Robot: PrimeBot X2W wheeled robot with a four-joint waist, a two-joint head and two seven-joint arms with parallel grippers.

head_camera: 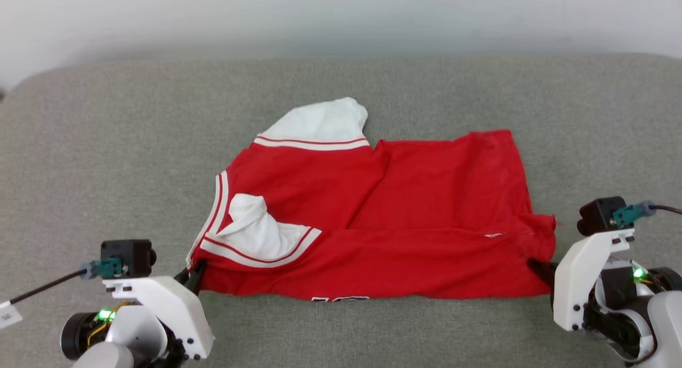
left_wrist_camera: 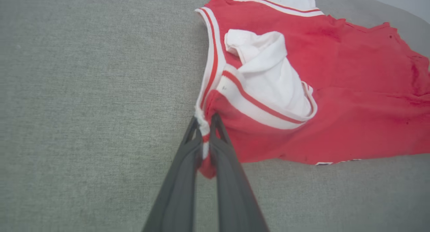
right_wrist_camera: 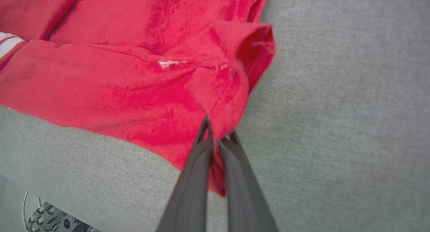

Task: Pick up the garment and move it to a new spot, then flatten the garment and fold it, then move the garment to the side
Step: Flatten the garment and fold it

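The garment (head_camera: 405, 219), bright red with white sleeves and striped trim, lies spread sideways on the grey surface, its near long edge folded over. A strip of dark lettering peeks out at that near edge. My left gripper (head_camera: 193, 275) is shut on the garment's near left corner; in the left wrist view the striped trim is pinched between the fingers (left_wrist_camera: 205, 124). My right gripper (head_camera: 538, 269) is shut on the near right corner, and the right wrist view shows red fabric (right_wrist_camera: 188, 74) clamped between the fingers (right_wrist_camera: 218, 138). A small white logo (head_camera: 493, 235) shows near the right end.
The grey fabric surface (head_camera: 106, 144) stretches wide on all sides of the garment, ending at a pale wall (head_camera: 341, 16) behind. One white sleeve (head_camera: 319, 120) points toward the back; the other (head_camera: 256, 229) is bunched on the red cloth.
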